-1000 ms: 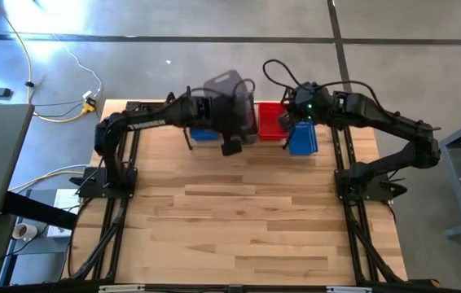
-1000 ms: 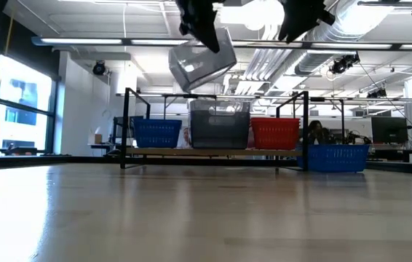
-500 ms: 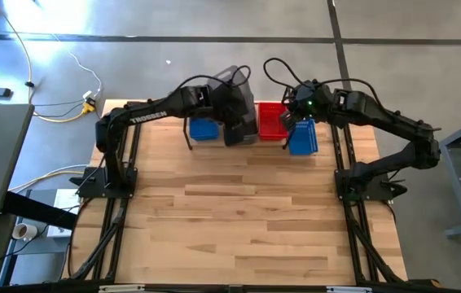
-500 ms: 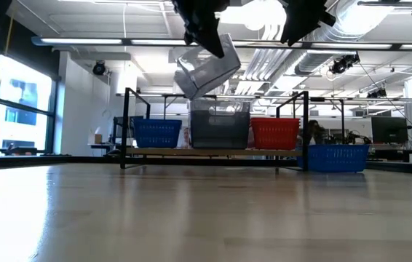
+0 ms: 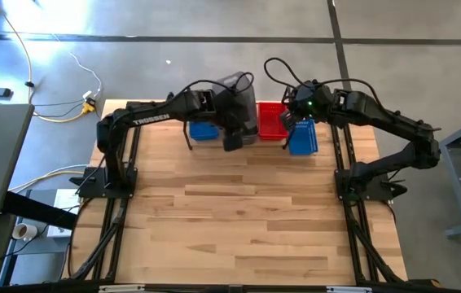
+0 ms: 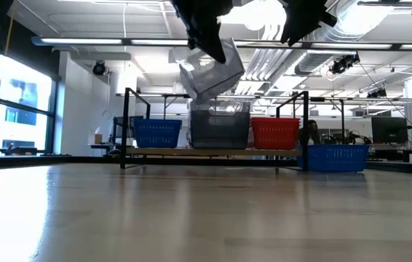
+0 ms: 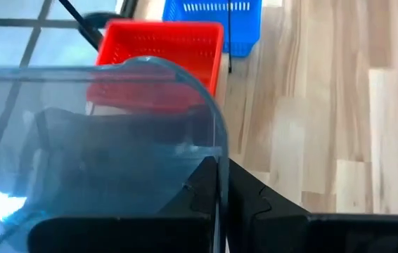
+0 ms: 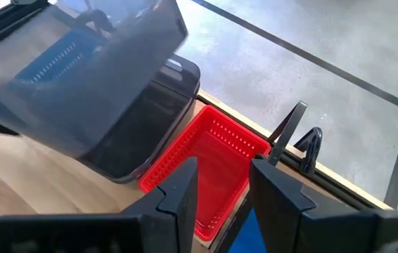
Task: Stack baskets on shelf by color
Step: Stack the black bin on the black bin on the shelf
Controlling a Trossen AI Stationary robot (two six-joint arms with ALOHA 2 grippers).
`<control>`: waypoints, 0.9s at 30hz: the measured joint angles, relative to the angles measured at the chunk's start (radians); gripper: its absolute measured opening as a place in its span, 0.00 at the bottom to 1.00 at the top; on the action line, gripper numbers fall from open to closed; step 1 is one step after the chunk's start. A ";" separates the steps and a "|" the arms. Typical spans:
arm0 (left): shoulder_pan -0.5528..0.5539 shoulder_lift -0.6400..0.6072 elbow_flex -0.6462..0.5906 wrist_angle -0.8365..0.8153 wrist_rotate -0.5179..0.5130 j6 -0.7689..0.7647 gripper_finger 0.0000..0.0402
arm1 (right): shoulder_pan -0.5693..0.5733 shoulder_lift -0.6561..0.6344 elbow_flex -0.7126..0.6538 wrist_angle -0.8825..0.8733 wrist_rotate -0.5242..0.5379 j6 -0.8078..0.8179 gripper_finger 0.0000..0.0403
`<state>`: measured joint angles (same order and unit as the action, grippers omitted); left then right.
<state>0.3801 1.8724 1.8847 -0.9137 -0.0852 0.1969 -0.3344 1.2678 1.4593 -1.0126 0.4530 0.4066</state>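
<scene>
My left gripper (image 5: 230,114) is shut on a smoky grey basket (image 6: 210,70), which hangs tilted just above the grey stack (image 6: 219,125) at the middle of the black wire shelf (image 6: 126,120). A blue basket (image 6: 156,133) stands on the shelf to the stack's left and a red one (image 6: 275,133) to its right. Another blue basket (image 5: 302,138) stands on the table beside the shelf's right post. My right gripper (image 8: 220,190) is open and hovers above the red basket (image 8: 206,165), touching nothing. My left gripper holds the grey basket by one side wall at its rim (image 7: 219,165), with one finger (image 7: 259,204) outside the wall and the other showing dimly through it from inside. The basket is lifted clear and tilted above the grey stack.
The shelf runs along the table's far edge between the black arm-mounting rails (image 5: 125,175). The bare wooden tabletop (image 5: 239,212) stretches from the shelf toward the near edge. The shelf's right looped post (image 8: 292,133) stands close by my right gripper.
My left gripper has lowered the grey basket a little, still over the grey stack on the shelf; the basket has stayed tilted and held.
</scene>
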 joint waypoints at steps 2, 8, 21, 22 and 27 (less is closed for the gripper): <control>0.000 0.017 -0.001 -0.004 -0.002 0.014 0.00 | 0.000 0.000 0.000 0.000 0.000 0.012 0.28; 0.011 0.059 -0.001 -0.022 -0.009 0.034 0.00 | 0.000 0.000 0.000 0.000 0.000 0.024 0.28; 0.020 0.063 -0.001 -0.061 -0.004 0.078 0.00 | 0.000 0.000 -0.001 0.000 0.000 0.038 0.28; 0.020 0.066 -0.001 -0.061 -0.005 0.085 0.00 | 0.000 0.000 -0.001 0.000 0.000 0.038 0.28; 0.021 0.071 -0.001 -0.065 -0.004 0.095 0.00 | 0.000 0.000 -0.001 0.000 0.000 0.038 0.28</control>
<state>0.4015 1.9438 1.8835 -0.9787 -0.0891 0.2916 -0.3344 1.2678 1.4586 -1.0130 0.4530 0.4450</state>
